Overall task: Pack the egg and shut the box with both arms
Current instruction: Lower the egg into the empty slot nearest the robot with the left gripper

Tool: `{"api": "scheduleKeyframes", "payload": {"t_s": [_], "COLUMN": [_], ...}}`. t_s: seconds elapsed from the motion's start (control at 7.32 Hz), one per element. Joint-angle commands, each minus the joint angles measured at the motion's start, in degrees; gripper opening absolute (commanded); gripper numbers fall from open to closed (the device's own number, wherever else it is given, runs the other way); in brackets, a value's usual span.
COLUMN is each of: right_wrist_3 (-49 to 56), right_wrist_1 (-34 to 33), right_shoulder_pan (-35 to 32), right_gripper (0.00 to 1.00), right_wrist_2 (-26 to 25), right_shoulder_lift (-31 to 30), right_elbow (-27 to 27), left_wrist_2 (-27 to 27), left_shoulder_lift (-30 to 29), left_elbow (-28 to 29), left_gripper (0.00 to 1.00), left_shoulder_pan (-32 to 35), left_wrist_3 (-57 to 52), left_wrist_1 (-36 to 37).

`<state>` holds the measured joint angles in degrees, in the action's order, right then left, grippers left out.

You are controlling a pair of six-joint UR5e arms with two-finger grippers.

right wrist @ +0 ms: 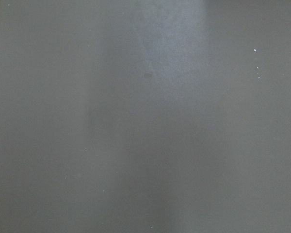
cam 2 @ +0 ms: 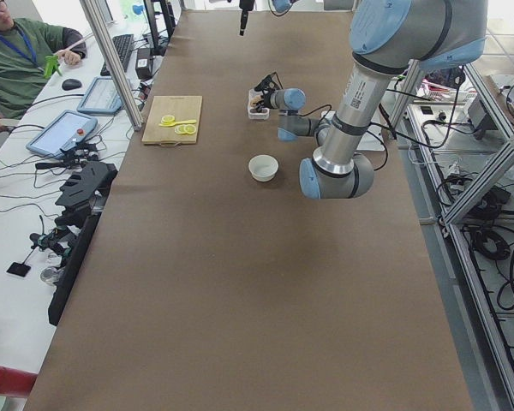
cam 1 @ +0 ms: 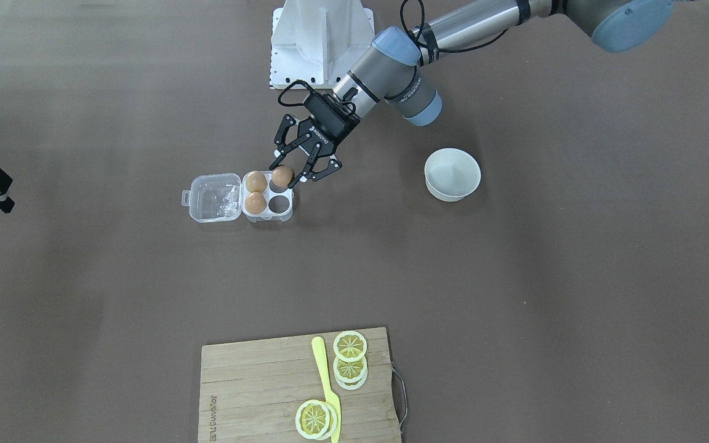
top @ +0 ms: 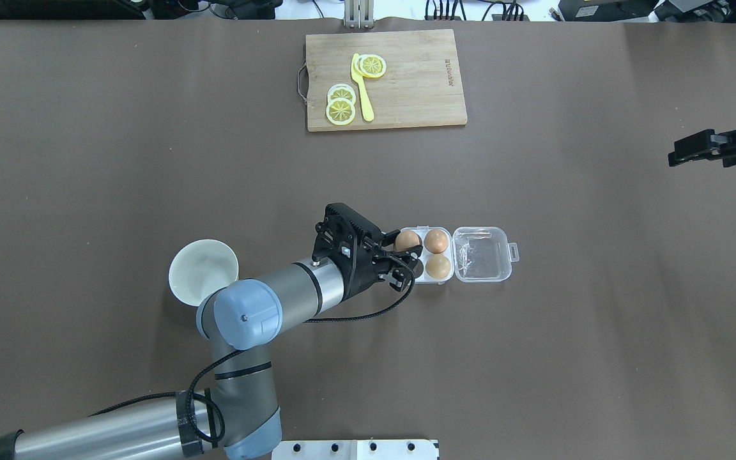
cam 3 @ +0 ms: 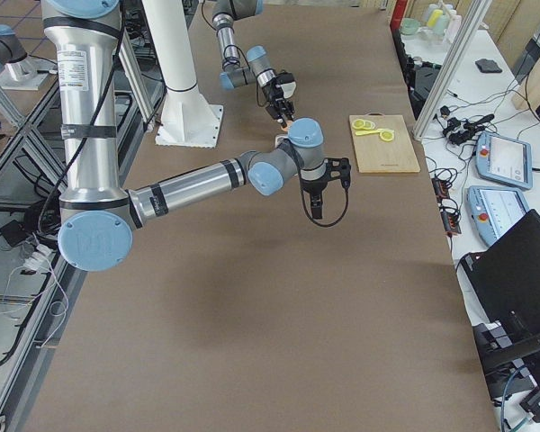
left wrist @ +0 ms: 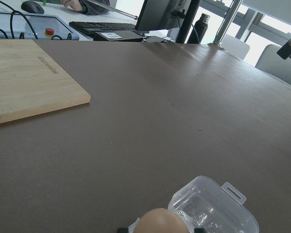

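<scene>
Counter point(top: 151, 160): brown sheet over the whole work area, with everything well spread so both my arms have room.
Left arm point(top: 291, 291): stretched from my base towards the box, past the bowl. I judge it is the delivering arm.
Right arm point(cam 3: 189, 189): parked well apart from the box at the far side, likely waiting to help close the lid.
Cutting board point(top: 406, 83): across the counter from me and no part of this job.
Bowl point(top: 199, 271): white, round and empty, just beside my left forearm.
Box point(cam 1: 216, 200): clear 4-cell case with its lid folded flat open, away from my left arm, so the cells stay reachable.
Left end effector point(cam 1: 290, 172): tilted down over the box, fingers closed around the egg.
Right end effector point(top: 694, 150): I cannot tell whether it is open or closed.
Egg point(cam 1: 282, 176): held at the cell nearest my base, and whether it is seated yet I cannot tell. 2 other eggs fill 2 cells, and 1 cell is empty.
</scene>
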<state>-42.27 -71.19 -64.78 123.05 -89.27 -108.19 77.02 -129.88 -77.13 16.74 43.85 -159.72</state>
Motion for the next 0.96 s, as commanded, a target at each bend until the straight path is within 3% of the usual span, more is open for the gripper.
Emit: {"api": "scheduleKeyframes", "payload": {"t_s": [0.0, 0.82], "right_wrist_3": [0.0, 0.0], "right_wrist_1": [0.0, 0.0], "right_shoulder_pan": [0.0, 0.0], "right_gripper": [1.00, 1.00], "right_wrist_2": [0.0, 0.1], "right_shoulder_lift": [0.0, 0.1], "right_elbow": [0.0, 0.1], "left_wrist_2": [-2.5, -4.3], "left_shoulder_lift": [-0.2, -2.3], "left_elbow": [1.2, 2.9], "left_gripper": [0.00, 0.00], "left_shoulder_pan": [-1.3, -2.0], "left_wrist_3": [0.0, 0.0], "left_wrist_1": [0.0, 0.5]}}
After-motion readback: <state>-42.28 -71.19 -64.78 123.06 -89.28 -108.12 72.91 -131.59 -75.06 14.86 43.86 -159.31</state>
